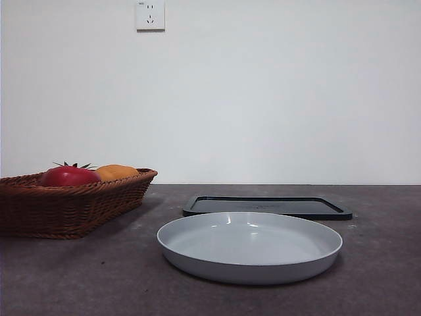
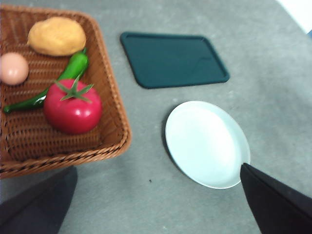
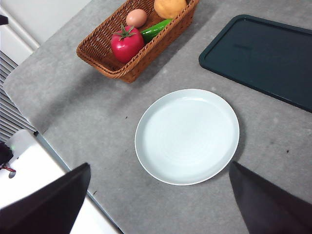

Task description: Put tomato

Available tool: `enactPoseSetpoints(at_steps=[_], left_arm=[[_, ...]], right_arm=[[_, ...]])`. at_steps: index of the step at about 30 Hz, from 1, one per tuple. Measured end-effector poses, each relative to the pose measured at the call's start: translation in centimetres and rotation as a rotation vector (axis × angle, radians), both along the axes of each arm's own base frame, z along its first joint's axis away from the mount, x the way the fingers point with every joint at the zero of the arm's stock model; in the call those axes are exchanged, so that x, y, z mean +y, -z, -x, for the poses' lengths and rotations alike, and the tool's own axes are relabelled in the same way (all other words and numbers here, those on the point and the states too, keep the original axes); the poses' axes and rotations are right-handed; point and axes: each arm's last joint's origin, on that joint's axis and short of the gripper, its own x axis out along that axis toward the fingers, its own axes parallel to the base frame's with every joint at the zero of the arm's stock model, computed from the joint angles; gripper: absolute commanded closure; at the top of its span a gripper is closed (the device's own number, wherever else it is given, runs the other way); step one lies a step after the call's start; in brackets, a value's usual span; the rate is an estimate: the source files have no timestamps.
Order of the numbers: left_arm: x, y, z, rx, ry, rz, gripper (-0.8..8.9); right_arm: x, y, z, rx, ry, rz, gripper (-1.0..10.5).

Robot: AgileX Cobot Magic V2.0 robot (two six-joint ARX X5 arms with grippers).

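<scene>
Grey, speckled tabletop fills all three of my camera views, with a plain white wall and a wall socket (image 1: 150, 14) behind it in the front view. Nothing of the task looks done from where I sit: the tomato (image 2: 73, 107), glossy red with a green leafy top, lies in the wicker basket (image 2: 114, 112), beside a green pepper (image 2: 73, 68), an orange-yellow fruit (image 2: 57, 36) and a small pale pink fruit (image 2: 13, 68). A round white plate (image 3: 187, 136) sits bare on the table, well apart from the basket, and a dark rectangular tray (image 3: 263, 58) lies beyond it, also bare. I judge the plate the likelier place to set the tomato, though the task does not say. Neither arm shows in the front view, so both hang high above the table. My left gripper (image 2: 156, 204) has its jaws spread wide and holds nothing; the tomato lies below it and ahead, nearer one jaw than the other, with clear air between them. My right gripper (image 3: 161, 200) is likewise wide and empty, hovering over the plate's near edge, with the tomato far off across the table. Everything is left: reaching, grasping, lifting and placing. I would pick the left arm for it.
</scene>
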Motion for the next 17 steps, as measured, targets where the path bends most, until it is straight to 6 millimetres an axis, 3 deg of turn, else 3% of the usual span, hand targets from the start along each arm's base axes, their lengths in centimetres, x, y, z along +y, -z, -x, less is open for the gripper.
enactPoseSetpoints(at_steps=[9, 17], left_arm=[[-0.3, 0.2, -3.6, -0.042, -0.055, -0.041, 2.53], [-0.8, 1.8, -8.7, -0.040, -0.079, -0.097, 2.53]], right_arm=[[0.0, 0.0, 0.0, 0.000, 0.000, 0.000, 4.9], [0.0, 0.0, 0.0, -0.001, 0.000, 0.000, 4.9]])
